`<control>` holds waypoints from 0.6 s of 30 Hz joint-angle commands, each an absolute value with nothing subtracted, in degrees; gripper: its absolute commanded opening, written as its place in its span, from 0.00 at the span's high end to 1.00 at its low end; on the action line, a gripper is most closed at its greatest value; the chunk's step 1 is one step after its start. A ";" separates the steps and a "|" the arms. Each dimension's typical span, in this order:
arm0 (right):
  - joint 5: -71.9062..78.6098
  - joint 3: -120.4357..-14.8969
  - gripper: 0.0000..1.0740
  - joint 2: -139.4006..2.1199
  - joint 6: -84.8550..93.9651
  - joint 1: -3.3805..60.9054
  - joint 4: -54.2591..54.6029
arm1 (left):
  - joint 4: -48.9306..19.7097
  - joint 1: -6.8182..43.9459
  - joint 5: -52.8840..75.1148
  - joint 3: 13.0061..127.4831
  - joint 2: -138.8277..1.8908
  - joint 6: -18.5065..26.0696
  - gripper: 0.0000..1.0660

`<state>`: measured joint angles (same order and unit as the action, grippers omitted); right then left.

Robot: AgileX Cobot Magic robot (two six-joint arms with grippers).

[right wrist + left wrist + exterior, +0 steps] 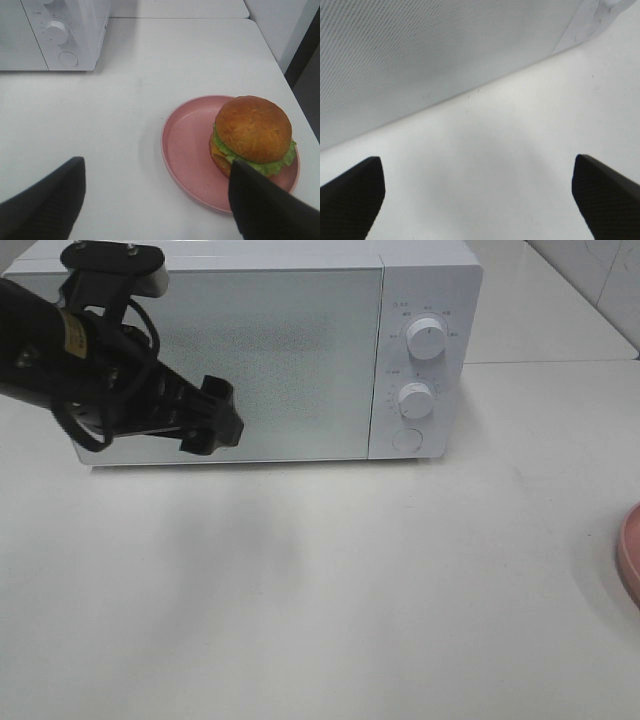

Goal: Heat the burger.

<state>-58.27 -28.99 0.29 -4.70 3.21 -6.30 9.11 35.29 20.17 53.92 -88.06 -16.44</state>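
Burger (253,134) sits on the pink plate (187,150), toward the plate's far-right side in the right wrist view; glossy brown bun on top, green lettuce and a strip of yellow cheese showing under it. Plate rests on the white table (330,590); in the exterior high view only a sliver of its rim (630,550) shows at the right edge of the frame, and the burger itself is out of that view. Microwave (280,350) occupies the upper part of the exterior high frame, door shut, interior not visible through the speckled door panel. Two white knobs (427,338) and a round button on its control panel, right of the door. Left claw (212,416) hangs in front of the lower left of the microwave door, at centre-left of the exterior frame; whether it touches the door cannot be told. In the left wrist view its two fingers (350,200) stand far apart at the lower corners, nothing between them but bare table. Right claw (157,210) spread wide, empty; one dark finger (270,210) overlaps the near edge of the plate and burger in the wrist view, contact not determinable.
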 commanded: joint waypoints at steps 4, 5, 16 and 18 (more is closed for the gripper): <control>-57.81 -28.93 0.30 1.72 -4.58 2.81 -6.36 | 9.97 35.52 34.32 53.74 -82.96 -16.21 0.12; -57.81 -28.93 0.30 1.72 -4.58 2.81 -6.36 | 10.14 35.52 38.67 53.74 -81.42 -16.21 0.12; -57.81 -28.93 0.30 1.72 -4.58 2.81 -6.36 | 12.15 34.03 58.21 53.74 -74.89 -16.44 0.12; -57.81 -28.93 0.30 1.72 -4.58 2.81 -6.36 | 11.34 31.46 60.05 53.74 -73.74 -16.21 0.12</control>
<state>-58.27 -28.99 0.29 -4.70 3.21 -6.30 11.63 31.63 58.84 53.92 -74.14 -16.10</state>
